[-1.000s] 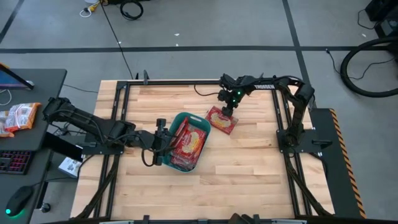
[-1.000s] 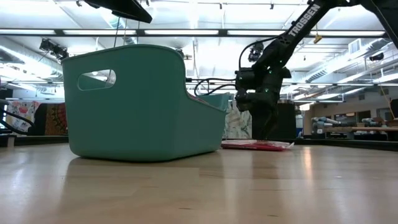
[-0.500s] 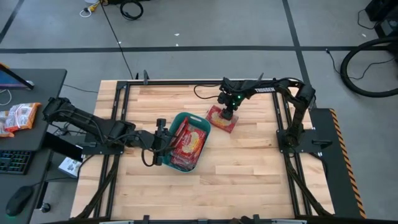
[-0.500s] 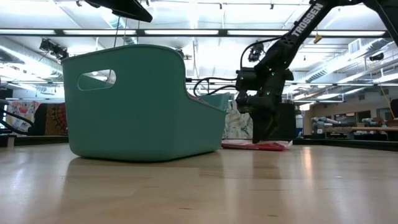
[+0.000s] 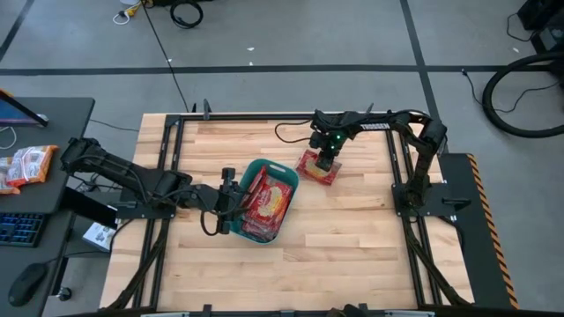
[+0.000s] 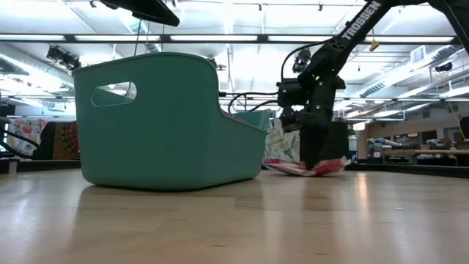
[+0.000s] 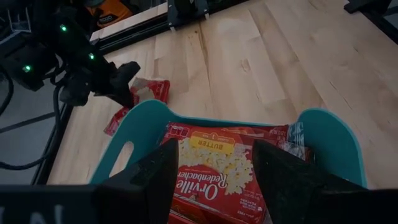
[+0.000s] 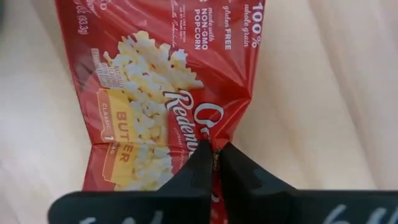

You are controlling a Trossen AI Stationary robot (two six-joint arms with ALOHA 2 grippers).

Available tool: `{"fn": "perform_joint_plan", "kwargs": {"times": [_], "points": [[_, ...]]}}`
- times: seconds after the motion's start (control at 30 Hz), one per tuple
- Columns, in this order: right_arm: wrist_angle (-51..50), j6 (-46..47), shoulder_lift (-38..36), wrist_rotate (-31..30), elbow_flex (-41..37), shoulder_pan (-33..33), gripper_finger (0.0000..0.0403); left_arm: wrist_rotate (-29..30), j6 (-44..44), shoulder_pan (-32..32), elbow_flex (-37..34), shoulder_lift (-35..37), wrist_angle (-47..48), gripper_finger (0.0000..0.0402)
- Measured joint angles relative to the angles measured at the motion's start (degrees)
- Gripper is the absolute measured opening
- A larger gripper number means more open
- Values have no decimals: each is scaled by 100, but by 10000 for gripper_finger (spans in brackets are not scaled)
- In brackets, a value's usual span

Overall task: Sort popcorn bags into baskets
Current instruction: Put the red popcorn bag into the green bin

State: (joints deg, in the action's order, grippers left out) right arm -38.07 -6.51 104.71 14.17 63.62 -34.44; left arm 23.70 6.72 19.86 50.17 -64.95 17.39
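The left gripper [image 5: 231,199] sits at the left end of the teal bin [image 5: 249,176], just left of the table's middle; its fingers [image 7: 155,180] stand partly open in the air above the bin and have hold of nothing. The bin rests on the wooden table [image 5: 352,238], slanted relative to the table's edges, and it contains a stack of popcorn bags [image 5: 267,202], red packets with yellow labels; the topmost reads "butter" in the left wrist view. In the low view the bin [image 6: 168,121] stands upright with a handle slot in its near wall. Just beside the bin's right end, toward the far side of the table, a single popcorn bag [image 5: 314,167] lies outside it. The right gripper [image 5: 324,164] is directly over this loose bag, and its fingers are pinched together on a fold of the wrapper, as the right wrist view shows with the red film [image 8: 186,74] bunched between the two tips. In the low view the bag's edges [image 6: 333,164] curl upward around the gripper [image 6: 314,163], while its underside appears close to or on the table; contact there cannot be confirmed.
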Motion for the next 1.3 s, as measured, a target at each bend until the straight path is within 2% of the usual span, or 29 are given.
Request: {"fn": "perform_joint_plan", "kwargs": {"times": [0.3, 0.43, 0.57, 0.73, 0.9, 1.03, 1.17, 1.3], "points": [[-908, 61, -982, -798, 264, 39, 18, 0, 4, 0, 0, 0, 9, 208], [-815, 324, -1641, -999, 286, 212, 18, 1, 6, -2, 0, 0, 9, 208], [-489, 637, -2352, -943, 284, 510, 18, 80, 5, -2, 0, 0, 7, 208], [8, 988, -2847, -878, 288, 1171, 19, 277, 125, -5, 0, 94, 11, 208], [466, 1091, -2702, -890, 345, 2046, 19, 591, 295, -8, 0, 208, 13, 208], [512, 903, -2228, -1281, 845, 2603, 19, 772, 295, -9, 114, 289, 257, 208], [503, 416, -1640, -1482, 1564, 2977, 20, 713, 263, 25, 271, 486, 579, 208], [478, -450, -1065, -1646, 2167, 3251, 20, 573, 147, 37, 275, 812, 909, 208]]}}
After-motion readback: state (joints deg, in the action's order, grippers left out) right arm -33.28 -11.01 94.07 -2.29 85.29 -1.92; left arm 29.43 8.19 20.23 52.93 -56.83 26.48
